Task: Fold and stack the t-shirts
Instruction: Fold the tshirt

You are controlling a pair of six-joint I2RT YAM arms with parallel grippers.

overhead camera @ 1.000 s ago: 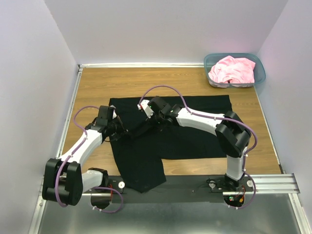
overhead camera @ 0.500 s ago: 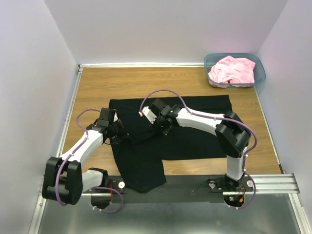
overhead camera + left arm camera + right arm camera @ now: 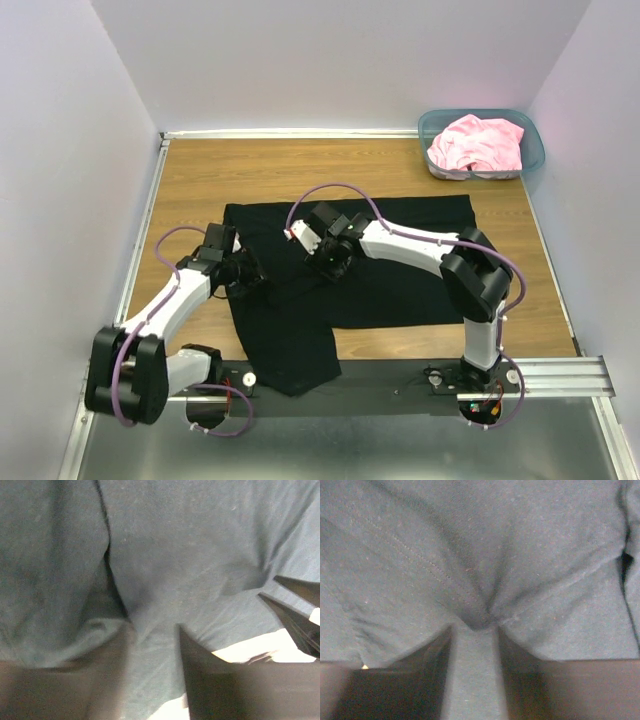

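Observation:
The black t-shirt (image 3: 400,270) lies spread on the wooden table, and one part of it hangs over the near edge. My left gripper (image 3: 248,276) rests low on its left side. In the left wrist view the left gripper (image 3: 154,630) is open, with flat black cloth (image 3: 190,555) between the fingers. My right gripper (image 3: 330,266) sits on the shirt's middle. In the right wrist view the right gripper (image 3: 473,629) is open too, and a pucker of black cloth (image 3: 520,540) stands just past its tips. The pink t-shirt (image 3: 480,142) lies crumpled in the bin.
The teal bin (image 3: 534,135) stands at the back right corner. White walls close in the table on three sides. A metal rail (image 3: 560,375) runs along the near edge by the arm bases. Bare wood (image 3: 260,170) shows behind the black shirt.
Both grippers have gone from shut on the black cloth to open. The fold stretched between them has dropped onto the shirt. Both have shifted slightly.

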